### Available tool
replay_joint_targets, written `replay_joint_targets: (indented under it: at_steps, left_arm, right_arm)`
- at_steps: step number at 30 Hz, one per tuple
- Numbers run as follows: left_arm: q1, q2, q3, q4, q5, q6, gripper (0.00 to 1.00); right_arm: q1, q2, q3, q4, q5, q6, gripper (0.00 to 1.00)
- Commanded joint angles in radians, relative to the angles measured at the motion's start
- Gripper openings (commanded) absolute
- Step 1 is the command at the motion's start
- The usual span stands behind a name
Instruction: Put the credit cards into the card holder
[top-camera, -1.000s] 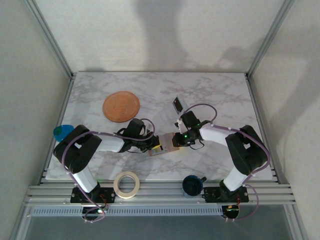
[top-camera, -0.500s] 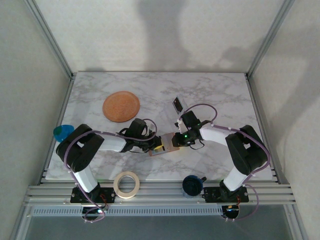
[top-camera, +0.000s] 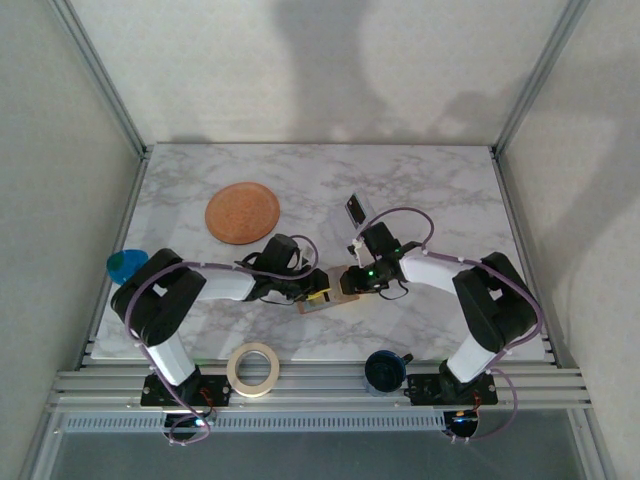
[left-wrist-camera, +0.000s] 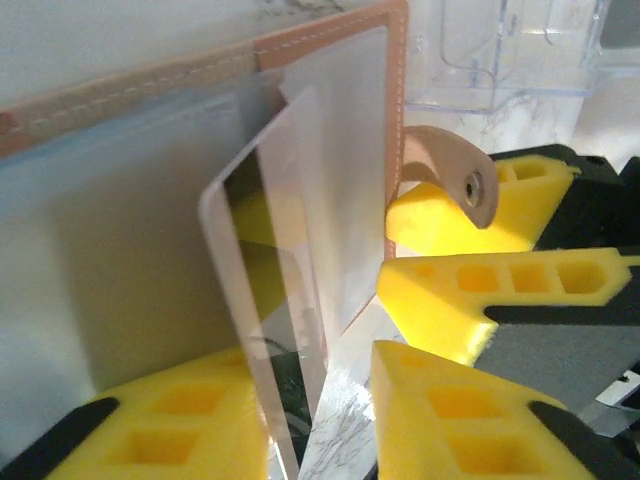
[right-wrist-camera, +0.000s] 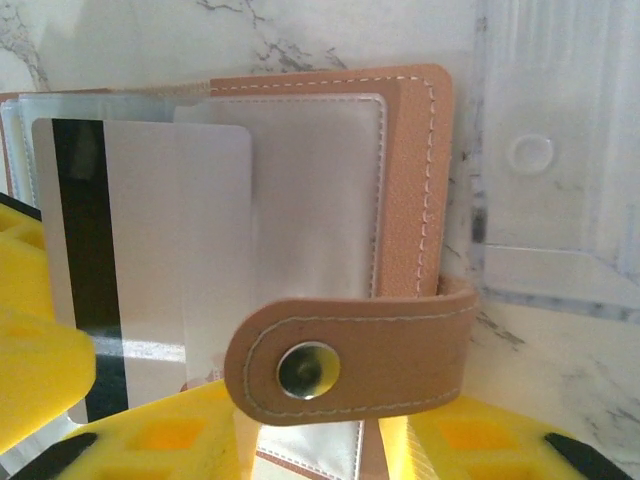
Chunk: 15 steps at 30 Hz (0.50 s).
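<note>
The tan-pink card holder (top-camera: 325, 298) lies open at the front middle of the table, between both grippers. In the right wrist view a whitish credit card (right-wrist-camera: 150, 250) with a black stripe sits partly in a clear sleeve of the card holder (right-wrist-camera: 410, 200). The snap tab (right-wrist-camera: 350, 365) curls over the holder's right edge. My left gripper (left-wrist-camera: 310, 390) is open: the card (left-wrist-camera: 270, 280) leans on one finger, clear of the other. My right gripper (right-wrist-camera: 315, 450) is open around the holder's right edge, with gaps at both fingers. A dark credit card (top-camera: 356, 208) lies farther back.
A round orange-brown disc (top-camera: 242, 212) lies at the back left. A tape roll (top-camera: 253, 368) and a dark blue round object (top-camera: 383, 368) sit on the front rail, a blue object (top-camera: 124, 264) at the left edge. A clear plastic box (right-wrist-camera: 560, 150) lies beside the holder.
My left gripper's jaws have parted from the whitish card, and that arm has edged right. The right gripper's jaws have widened a little. The card holder has stayed put.
</note>
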Motion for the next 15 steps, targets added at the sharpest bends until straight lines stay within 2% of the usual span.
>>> replay_joint_targets:
  at_steps: [1,5,11,15]
  left_arm:
    - [-0.005,-0.027,0.006,-0.126,-0.061,0.042,0.42]
    - [-0.001,-0.074,0.020,-0.187,-0.110,0.067,0.50]
    - [0.008,-0.120,0.029,-0.244,-0.144,0.084,0.51]
    - [0.020,-0.163,0.001,-0.215,-0.152,0.052,0.52]
  right_arm:
    - [0.025,-0.048,-0.029,-0.034,0.085,-0.018,0.40]
    - [0.050,-0.095,-0.027,-0.054,0.168,-0.024,0.43]
    - [0.089,-0.160,-0.019,-0.055,0.229,-0.024,0.48]
    - [0.135,-0.147,0.033,-0.106,0.269,0.008,0.62]
